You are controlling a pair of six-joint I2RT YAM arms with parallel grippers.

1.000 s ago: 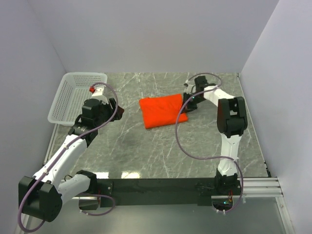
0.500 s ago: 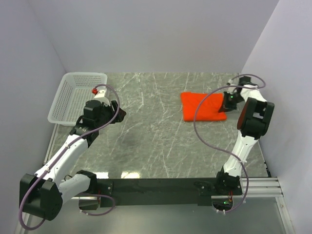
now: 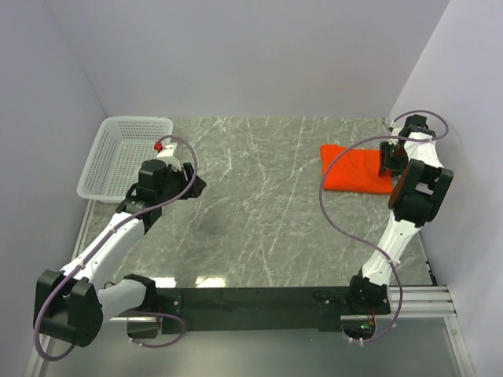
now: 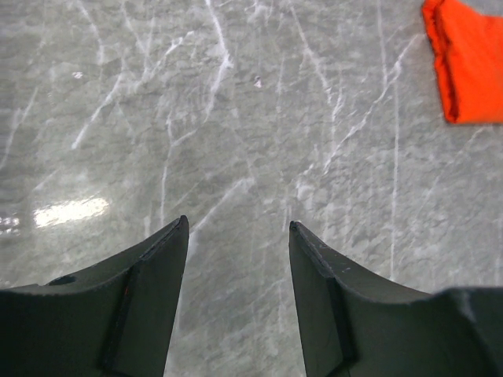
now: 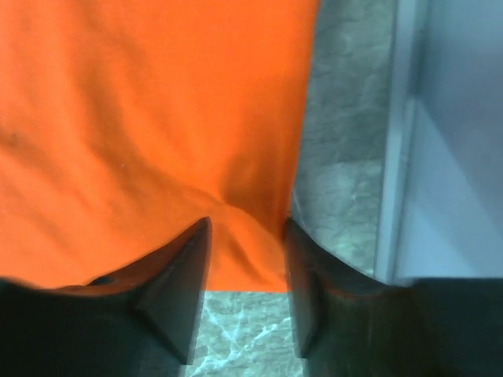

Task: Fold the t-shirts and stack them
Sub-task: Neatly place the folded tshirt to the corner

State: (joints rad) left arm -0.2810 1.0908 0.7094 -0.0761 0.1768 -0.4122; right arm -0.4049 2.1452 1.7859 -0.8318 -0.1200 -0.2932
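Note:
The folded orange-red t-shirt point(image 3: 357, 169) lies flat at the far right of the marble table, close to the right wall. My right gripper point(image 3: 387, 161) sits low at its right edge. In the right wrist view the t-shirt point(image 5: 157, 102) fills most of the picture, and my right gripper point(image 5: 245, 224) stands open with a small raised pucker of cloth at the shirt's corner between its fingers. My left gripper point(image 3: 196, 184) hovers open over bare marble at the left. In the left wrist view my left gripper point(image 4: 238, 224) holds nothing, and the t-shirt point(image 4: 471, 63) shows at the top right.
A white mesh basket point(image 3: 137, 120) stands at the back left corner. The right wall and a pale rail point(image 5: 393, 157) run just beside the shirt's right edge. Both arms' purple cables loop over the table.
The right arm has carried the folded shirt from the table's middle to the far right, and its jaws have parted from a shut grip. The left arm has shifted only slightly.

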